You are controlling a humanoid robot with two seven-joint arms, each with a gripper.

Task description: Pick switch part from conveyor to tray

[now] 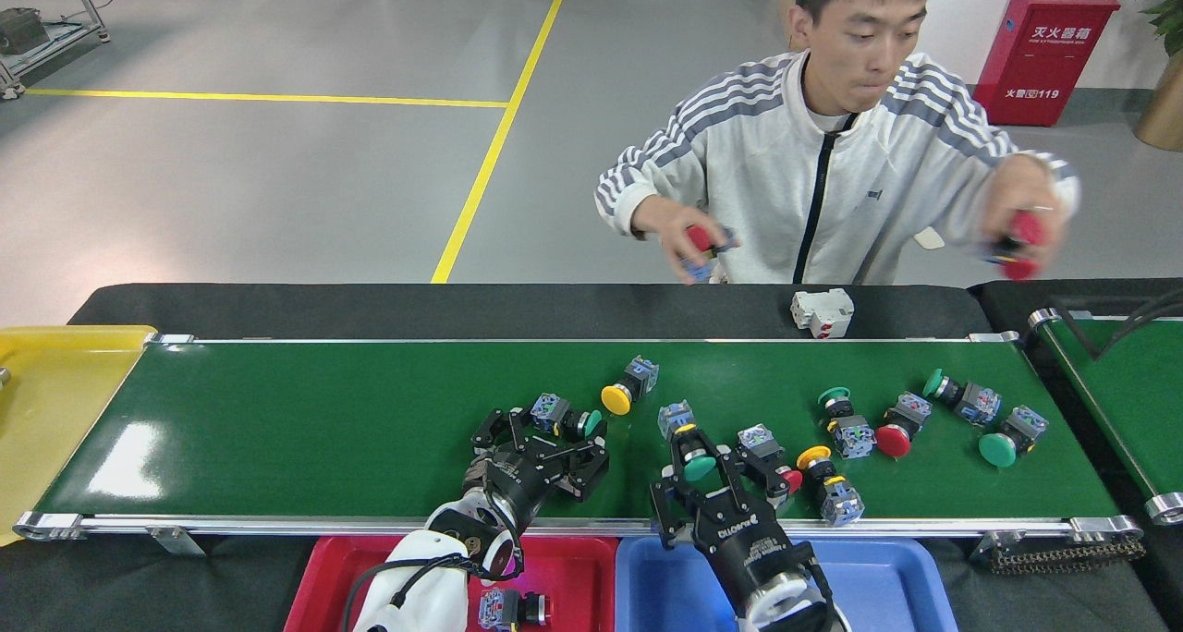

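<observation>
Several switch parts with coloured caps lie on the dark-green conveyor [323, 419], most of them right of its middle. My left gripper [547, 436] reaches over the near rail and stands open. Its fingers sit at a green-capped switch part [562, 418], which lies just at their far side. My right gripper [710, 473] is tilted left and closing, with another green-capped switch part [691, 449] between its fingers. A red tray [319, 577] lies below the left arm, with one switch part [513, 607] in it. A blue tray [869, 586] lies below the right arm.
A person sits behind the belt with both hands raised, each holding red-capped parts [1017, 244]. A white block [823, 310] rests on the black table behind the belt. There is a yellow tray [55, 382] at the left end and a smaller green belt [1123, 382] at the right.
</observation>
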